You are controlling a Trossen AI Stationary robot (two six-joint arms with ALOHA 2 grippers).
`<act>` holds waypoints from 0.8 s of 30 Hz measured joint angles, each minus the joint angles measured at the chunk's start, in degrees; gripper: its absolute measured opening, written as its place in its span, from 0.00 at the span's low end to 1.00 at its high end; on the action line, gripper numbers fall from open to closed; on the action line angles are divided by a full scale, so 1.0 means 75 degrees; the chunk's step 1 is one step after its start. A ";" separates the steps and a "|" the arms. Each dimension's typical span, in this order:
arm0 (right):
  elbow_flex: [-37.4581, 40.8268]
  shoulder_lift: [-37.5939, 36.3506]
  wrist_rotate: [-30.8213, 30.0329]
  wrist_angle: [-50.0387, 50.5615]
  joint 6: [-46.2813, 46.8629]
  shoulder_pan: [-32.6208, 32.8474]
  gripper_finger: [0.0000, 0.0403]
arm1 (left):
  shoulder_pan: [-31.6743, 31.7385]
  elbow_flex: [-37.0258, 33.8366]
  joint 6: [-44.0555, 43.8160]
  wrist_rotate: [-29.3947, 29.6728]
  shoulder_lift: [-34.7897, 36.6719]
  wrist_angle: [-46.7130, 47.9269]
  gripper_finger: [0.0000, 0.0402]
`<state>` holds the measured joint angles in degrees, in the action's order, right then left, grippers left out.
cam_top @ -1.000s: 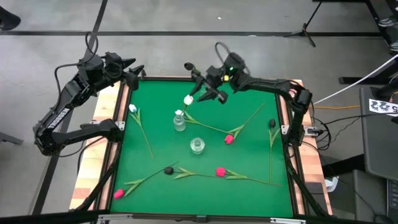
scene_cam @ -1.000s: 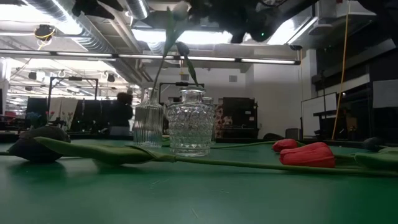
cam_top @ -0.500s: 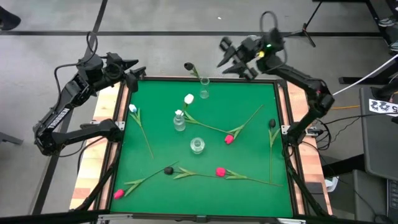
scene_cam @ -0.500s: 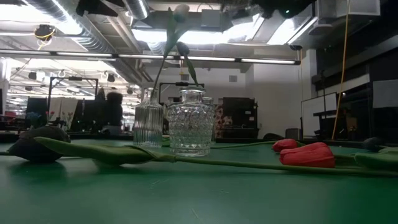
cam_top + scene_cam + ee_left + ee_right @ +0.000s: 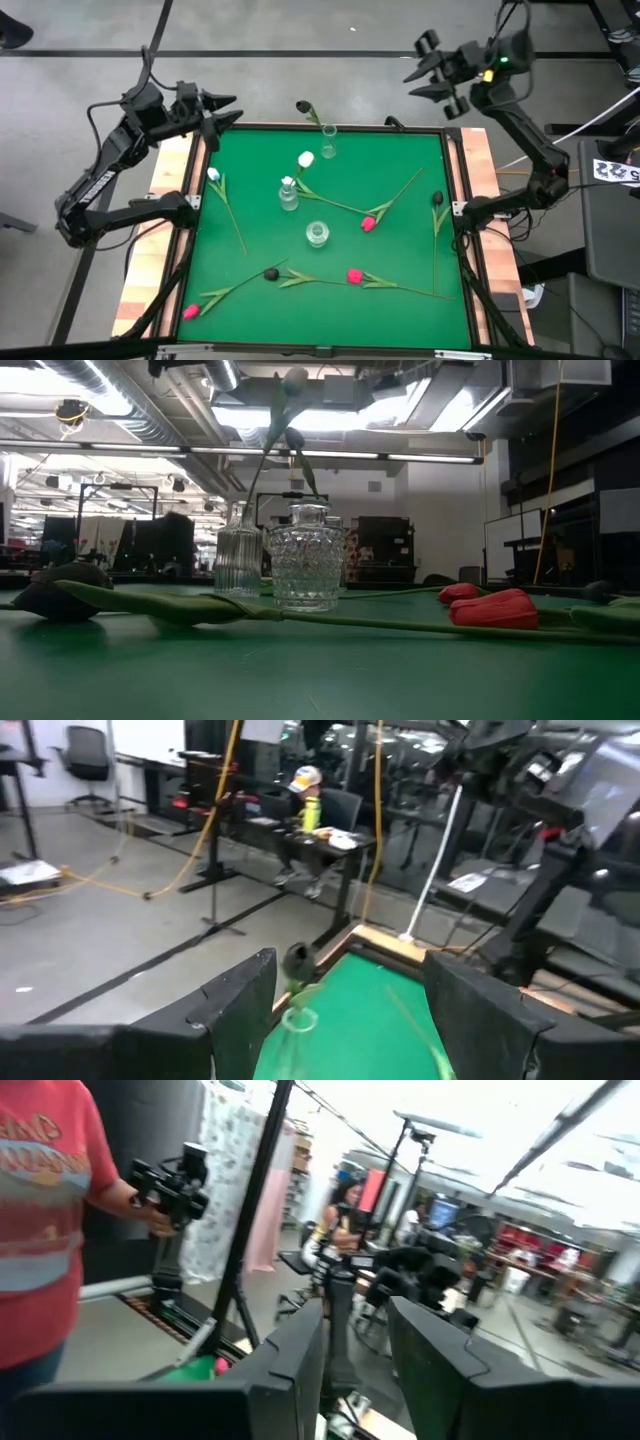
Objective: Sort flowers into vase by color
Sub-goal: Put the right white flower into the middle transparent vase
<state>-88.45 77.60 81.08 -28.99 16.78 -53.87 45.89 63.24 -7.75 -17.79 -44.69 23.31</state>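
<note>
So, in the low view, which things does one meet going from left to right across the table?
Black tulip head → ribbed glass vase → cut-glass jar → red tulip head.

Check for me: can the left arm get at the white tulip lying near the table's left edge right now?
Probably yes. The left gripper hangs open over the table's far-left corner, and the white tulip lies flat on bare green mat below it, apart from the vases, with nothing between them.
</note>
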 joint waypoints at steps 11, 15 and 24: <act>0.0007 -0.1107 0.0026 0.6131 -0.4681 -0.0239 0.28 | -0.0006 -0.0003 -0.0502 -0.0806 -0.0227 -0.0347 0.62; 0.0012 -0.1417 -0.1073 0.8776 -0.6990 -0.0352 0.28 | -0.0006 -0.0003 -0.0521 -0.0844 -0.0229 -0.0381 0.62; 0.0010 -0.1601 -0.1183 0.9952 -0.8512 -0.0466 0.28 | -0.0009 0.0000 -0.0598 -0.1522 -0.0386 -0.0434 0.62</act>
<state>-88.38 65.59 72.20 45.65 -47.06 -57.36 45.82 63.24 -12.23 -29.20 -47.59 20.05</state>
